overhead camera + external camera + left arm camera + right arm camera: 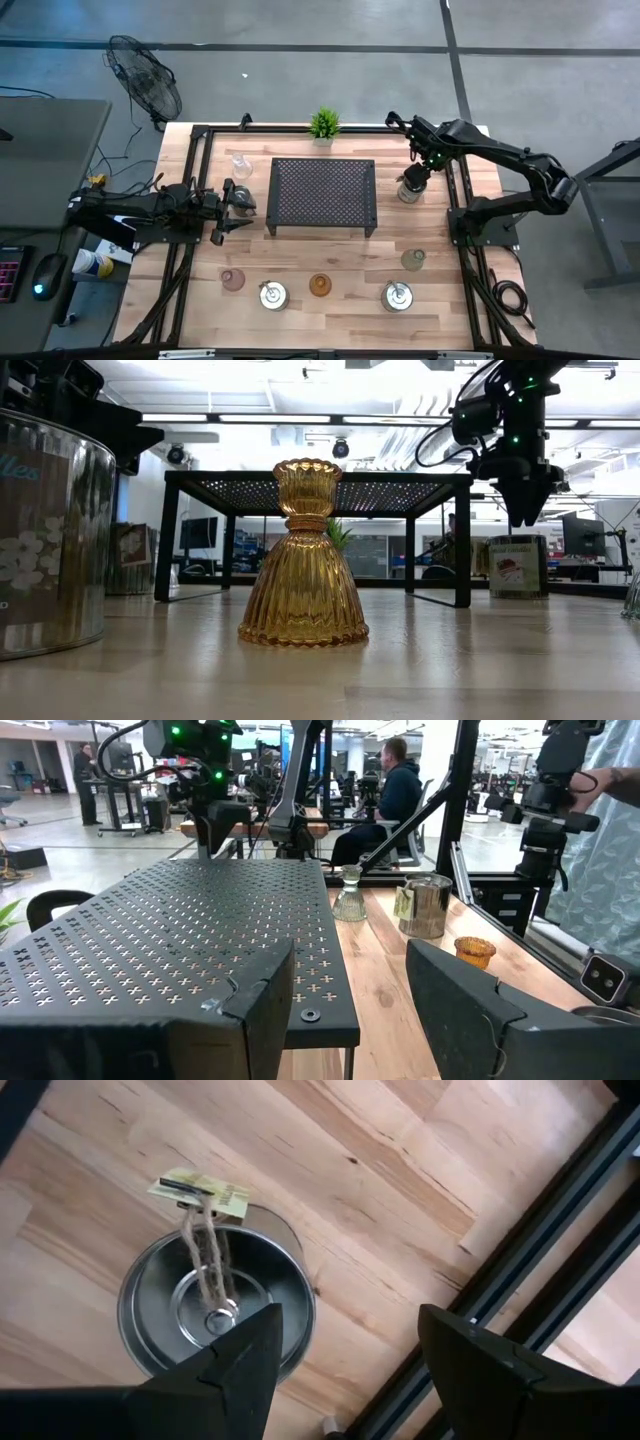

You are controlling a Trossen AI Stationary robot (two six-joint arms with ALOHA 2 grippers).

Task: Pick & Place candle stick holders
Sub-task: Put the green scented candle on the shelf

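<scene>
Candle stick holders stand upright on their bases on the wooden table (330, 250). The front row holds a pink one (233, 280), a silver one (272, 295), an amber one (320, 285) (304, 560), another silver one (397, 296) and a greenish one (413, 260). A clear one (241, 165) stands far left. My right gripper (350, 1370) (415, 172) hangs open, pointing down, above a silver cup-shaped holder (212, 1315) with a twine-tied tag, right of the rack. My left gripper (350, 1010) (235, 205) waits open and level at the rack's left side.
The black perforated rack (322, 195) stands mid-table between the two arms. A small green potted plant (323, 123) sits at the far edge. Black frame rails (520, 1280) run close beside the silver holder. People show in the room behind the table.
</scene>
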